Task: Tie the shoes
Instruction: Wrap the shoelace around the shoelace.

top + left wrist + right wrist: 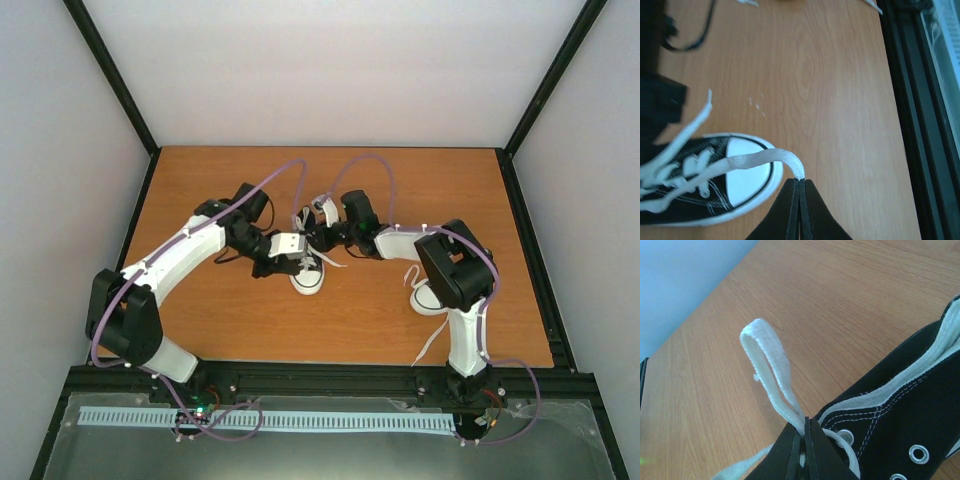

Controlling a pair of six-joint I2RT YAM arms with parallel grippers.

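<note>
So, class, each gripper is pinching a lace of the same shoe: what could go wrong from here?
The left gripper has only a shallow pinch on its lace; a pull may slip it free.
The right gripper pinches a folded loop at its base; tension could collapse it.
Nothing pins the shoe, so pulling may drag it.

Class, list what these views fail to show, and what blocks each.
Top view: second black canvas sneaker, mostly under the right arm.
Top view: whether white laces on the centre black canvas sneaker are knotted; too small, under left end effector and right end effector.
Left wrist view: heel, cut off at left edge.
Right wrist view: toe cap, cut off at bottom edge.
</note>
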